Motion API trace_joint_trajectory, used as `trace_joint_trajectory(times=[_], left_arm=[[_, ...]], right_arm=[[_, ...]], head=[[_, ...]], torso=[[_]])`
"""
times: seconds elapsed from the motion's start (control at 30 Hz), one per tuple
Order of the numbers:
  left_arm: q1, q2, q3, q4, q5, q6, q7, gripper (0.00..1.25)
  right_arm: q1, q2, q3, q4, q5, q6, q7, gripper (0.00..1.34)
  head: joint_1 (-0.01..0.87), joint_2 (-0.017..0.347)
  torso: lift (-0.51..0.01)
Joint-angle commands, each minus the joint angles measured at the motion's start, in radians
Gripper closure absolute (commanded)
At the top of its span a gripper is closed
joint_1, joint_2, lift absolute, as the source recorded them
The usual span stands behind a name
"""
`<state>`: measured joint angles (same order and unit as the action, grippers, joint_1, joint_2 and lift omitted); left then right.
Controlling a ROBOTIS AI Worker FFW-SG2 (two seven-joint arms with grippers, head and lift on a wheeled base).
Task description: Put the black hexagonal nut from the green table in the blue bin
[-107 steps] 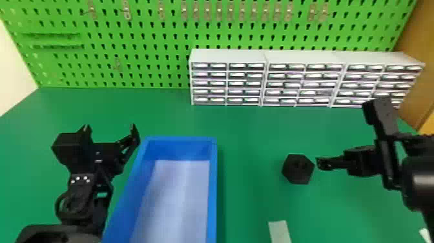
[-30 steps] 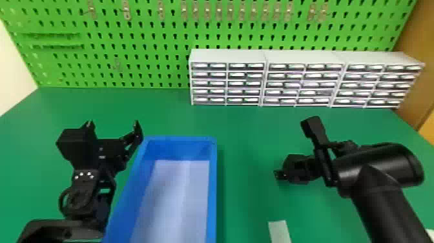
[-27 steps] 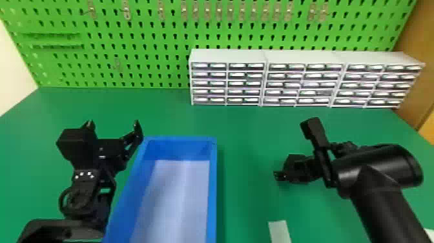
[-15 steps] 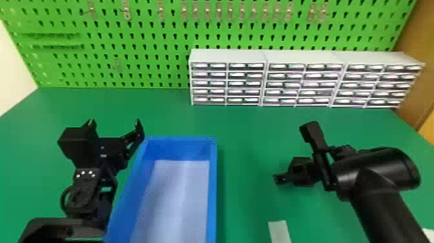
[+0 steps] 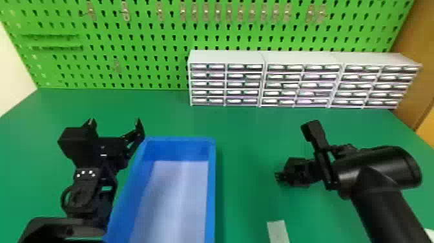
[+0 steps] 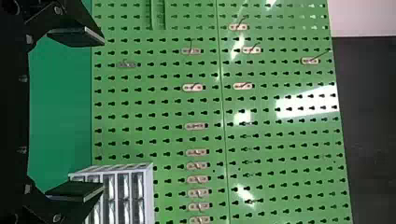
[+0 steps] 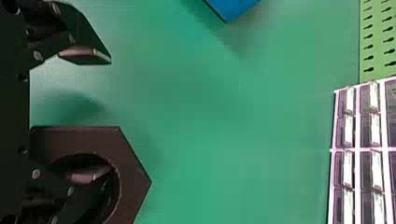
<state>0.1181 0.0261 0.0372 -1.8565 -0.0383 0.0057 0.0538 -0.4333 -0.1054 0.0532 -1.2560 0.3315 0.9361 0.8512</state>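
Note:
On the green table, the black hexagonal nut lies right of the blue bin. My right gripper is at the nut and partly covers it in the head view. In the right wrist view the right gripper stands open; one finger overlaps the hole of the nut, while the other is off to the nut's side. Left of the bin's far corner, the open left gripper holds nothing. Its wrist view has the left gripper with fingers wide apart, facing the pegboard.
White drawer units stand along the back of the table, before a green pegboard. A pale strip lies near the front edge, between the bin and the right arm. A corner of the blue bin appears in the right wrist view.
Since the earliest frame my right gripper has moved leftward to the nut, with its arm swinging in from the right. Over the last second it has barely shifted. My left gripper has drifted slightly right.

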Motion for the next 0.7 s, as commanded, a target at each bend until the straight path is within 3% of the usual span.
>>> trace_joint_trajectory(times=[0.0,0.2,0.67], left_arm=[[0.0,0.0,0.001,0.0,0.0,-0.001,0.001,0.18],[0.002,0.0,0.003,0.0,0.002,-0.004,0.0,0.18],[0.003,0.0,0.001,0.002,0.002,-0.004,0.001,0.18]], right_arm=[[0.015,-0.005,-0.019,0.001,-0.02,0.01,0.0,0.92],[0.024,-0.008,-0.039,-0.003,-0.022,0.004,0.0,1.07],[0.041,-0.01,-0.064,-0.011,-0.025,-0.002,0.0,1.09]], head=[[0.657,0.057],[0.657,0.057],[0.657,0.057]], torso=[[-0.095],[-0.095],[-0.095]])
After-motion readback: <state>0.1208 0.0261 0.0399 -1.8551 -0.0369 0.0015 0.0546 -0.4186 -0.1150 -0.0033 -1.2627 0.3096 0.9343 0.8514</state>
